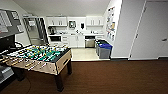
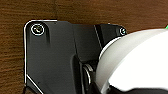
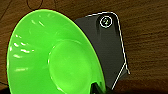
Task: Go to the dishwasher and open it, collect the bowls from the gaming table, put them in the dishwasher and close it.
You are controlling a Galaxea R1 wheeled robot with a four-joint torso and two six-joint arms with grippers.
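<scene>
A bright green bowl hangs over the brown carpet in the right wrist view. My right gripper is shut on its rim, with a dark finger showing at the edge. In the left wrist view a white bowl hangs over the same carpet, with my left gripper shut on it. The dishwasher with its grey steel-look front stands far ahead under the kitchen counter. Its door is shut. The gaming table with the pale sides is in view at the left.
A table-football table stands close at the left on the brown carpet. Two bins, the front one blue-lidded, stand at the right of the kitchen entrance. A white wall and door close off the right side. White cabinets line the kitchen's back.
</scene>
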